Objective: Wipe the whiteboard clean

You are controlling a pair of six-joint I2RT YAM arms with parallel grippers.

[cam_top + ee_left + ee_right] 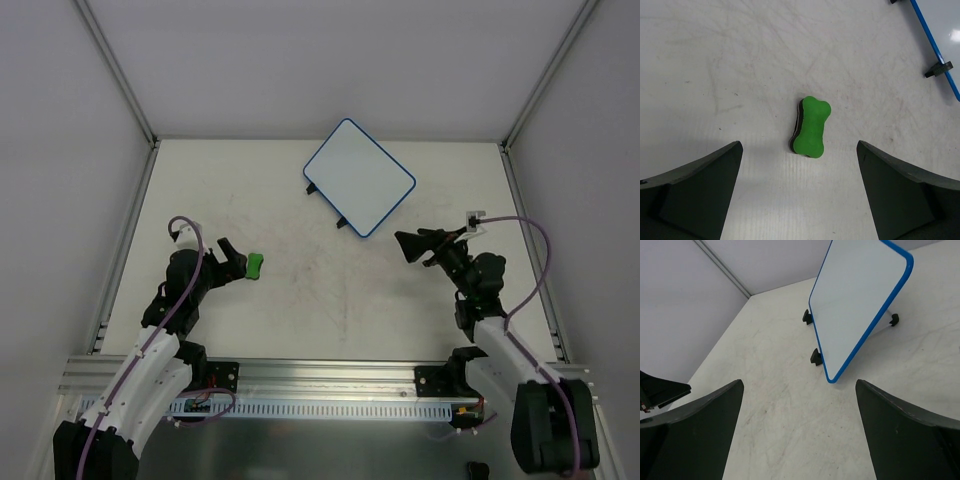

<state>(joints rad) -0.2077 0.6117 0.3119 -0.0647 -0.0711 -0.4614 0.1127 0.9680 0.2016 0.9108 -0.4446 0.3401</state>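
The whiteboard [358, 178] lies tilted at the back middle of the table, white with a blue rim and small black feet; I see no marks on it. It also shows in the right wrist view [857, 295], and its rim shows in the left wrist view [935, 47]. The green bone-shaped eraser [256, 265] lies on the table. My left gripper [238, 262] is open just left of it. In the left wrist view the eraser [810, 127] sits just ahead of the open gripper [799, 146], untouched. My right gripper [408, 248] is open and empty, a little short of the board's near corner [799, 385].
The table top [330, 310] is scuffed white, bounded by grey walls with metal posts at the left [120, 70] and right [545, 90]. An aluminium rail [320, 385] runs along the near edge between the arm bases.
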